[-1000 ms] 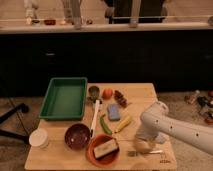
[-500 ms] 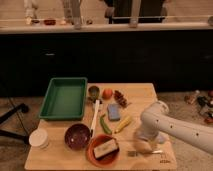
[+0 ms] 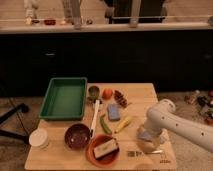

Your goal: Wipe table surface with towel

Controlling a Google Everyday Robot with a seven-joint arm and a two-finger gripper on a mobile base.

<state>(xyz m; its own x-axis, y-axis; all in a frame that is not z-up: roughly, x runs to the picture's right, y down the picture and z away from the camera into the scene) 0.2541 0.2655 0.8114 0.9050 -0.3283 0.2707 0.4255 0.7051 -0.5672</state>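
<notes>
Here we see the gripper (image 3: 147,134) low by the table surface's (image 3: 142,95) front right corner, over the towel (image 3: 143,134); whether the claw is spread, we cannot tell.

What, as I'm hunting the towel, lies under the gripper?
The gripper hangs low over the table surface, front right, covering the grey-blue towel; only a patch shows, the rest is hidden.

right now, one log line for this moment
claw: low over front-right of table surface | towel: at claw | green tray: back left
</notes>
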